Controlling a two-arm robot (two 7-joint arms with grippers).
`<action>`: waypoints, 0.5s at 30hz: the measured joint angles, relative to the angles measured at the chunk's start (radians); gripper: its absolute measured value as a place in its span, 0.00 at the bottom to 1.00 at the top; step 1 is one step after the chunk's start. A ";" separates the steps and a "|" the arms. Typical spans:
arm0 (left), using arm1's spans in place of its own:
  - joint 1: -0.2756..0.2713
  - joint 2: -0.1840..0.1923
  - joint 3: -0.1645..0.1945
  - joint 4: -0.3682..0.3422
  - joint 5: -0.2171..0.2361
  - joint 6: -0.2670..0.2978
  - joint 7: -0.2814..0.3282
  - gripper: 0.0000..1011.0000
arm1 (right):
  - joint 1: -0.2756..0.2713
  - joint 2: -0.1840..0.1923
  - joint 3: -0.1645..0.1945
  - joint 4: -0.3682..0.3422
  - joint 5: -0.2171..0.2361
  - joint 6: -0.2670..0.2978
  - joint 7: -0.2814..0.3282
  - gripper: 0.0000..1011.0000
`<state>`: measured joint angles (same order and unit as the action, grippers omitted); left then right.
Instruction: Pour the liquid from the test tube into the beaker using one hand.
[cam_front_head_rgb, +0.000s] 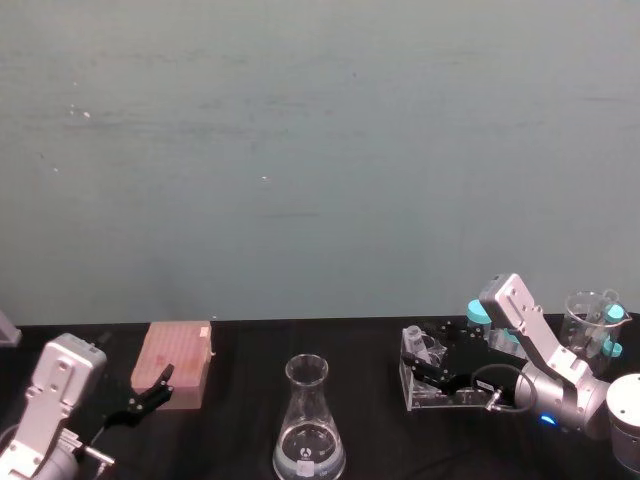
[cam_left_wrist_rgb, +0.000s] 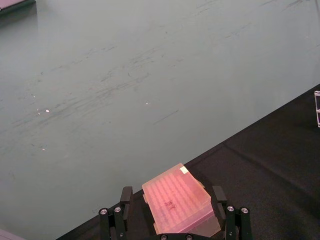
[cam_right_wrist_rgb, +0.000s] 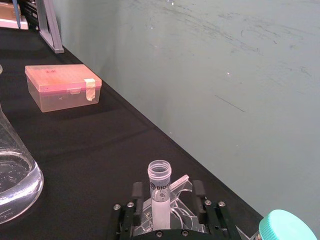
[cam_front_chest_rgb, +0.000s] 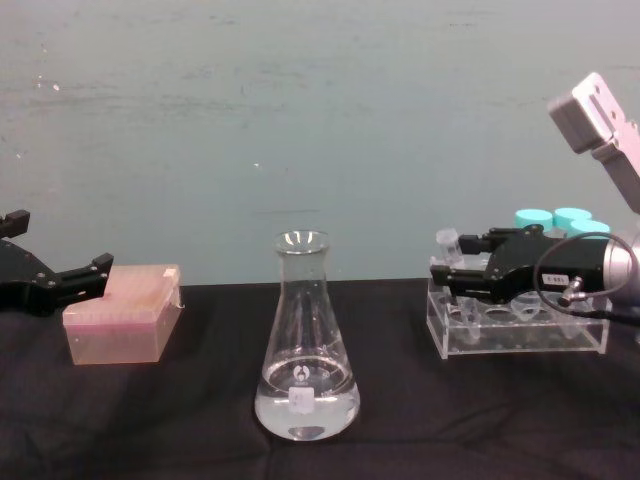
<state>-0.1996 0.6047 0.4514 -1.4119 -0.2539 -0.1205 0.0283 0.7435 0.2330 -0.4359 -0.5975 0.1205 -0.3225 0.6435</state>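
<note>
The test tube (cam_right_wrist_rgb: 159, 192) stands upright and uncapped in the end slot of a clear rack (cam_front_chest_rgb: 520, 338); its rim (cam_front_chest_rgb: 446, 239) pokes above the rack. My right gripper (cam_right_wrist_rgb: 167, 191) is open around it, one finger on either side with gaps showing. In the chest view the right gripper (cam_front_chest_rgb: 452, 277) sits at the rack's left end. The beaker (cam_front_chest_rgb: 305, 350) is a tall conical flask standing at the centre, to the left of the rack, with clear liquid (cam_front_chest_rgb: 306, 408) in its base. My left gripper (cam_front_head_rgb: 152, 392) rests open at the far left.
A pink lidded box (cam_front_chest_rgb: 122, 325) lies just ahead of the left gripper. Teal-capped tubes (cam_front_chest_rgb: 555, 219) fill the rack's rear slots. A second clear glass vessel (cam_front_head_rgb: 590, 320) stands at the far right. Black cloth covers the table; a grey-green wall is close behind.
</note>
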 joint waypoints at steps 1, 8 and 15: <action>0.000 0.000 0.000 0.000 0.000 0.000 0.000 0.99 | 0.000 0.000 0.000 0.000 0.000 0.000 0.000 0.62; 0.000 0.000 0.000 0.000 0.000 0.000 0.000 0.99 | 0.000 0.000 0.000 0.000 0.000 0.000 0.000 0.39; 0.000 0.000 0.000 0.000 0.000 0.000 0.000 0.99 | 0.000 0.000 0.000 0.000 0.000 0.000 0.000 0.21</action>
<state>-0.1995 0.6046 0.4514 -1.4120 -0.2539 -0.1206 0.0283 0.7435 0.2329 -0.4360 -0.5975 0.1205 -0.3225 0.6436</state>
